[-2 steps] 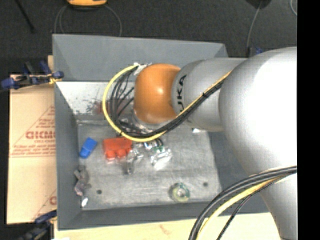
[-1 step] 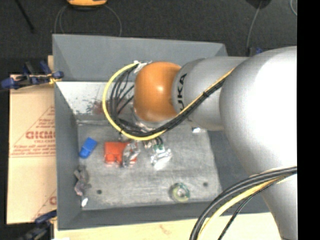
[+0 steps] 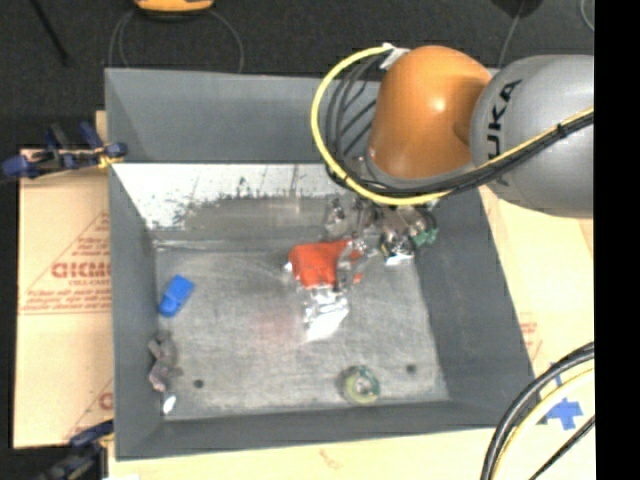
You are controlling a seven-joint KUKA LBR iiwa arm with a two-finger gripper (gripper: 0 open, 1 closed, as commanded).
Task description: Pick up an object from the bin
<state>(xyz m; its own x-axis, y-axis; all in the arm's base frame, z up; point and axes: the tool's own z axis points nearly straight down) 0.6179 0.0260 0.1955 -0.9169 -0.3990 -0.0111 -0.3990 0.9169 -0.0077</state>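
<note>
Hand (image 3: 352, 253) low in bin (image 3: 200, 118), centre-right, at right edge of red crumpled object (image 3: 313, 263). Cannot tell if hand is clenched or released. Silver foil scrap (image 3: 326, 315) just near side of red object. Blue block (image 3: 176, 295) well apart, left.

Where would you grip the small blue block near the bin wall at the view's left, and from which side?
Probably across the middle of the blue block, closing on its two long sides and coming straight down from above. It lies alone and slanted on the bin floor, with bare floor round it. The wall beside it is close, so a sideways approach looks cramped.
</note>
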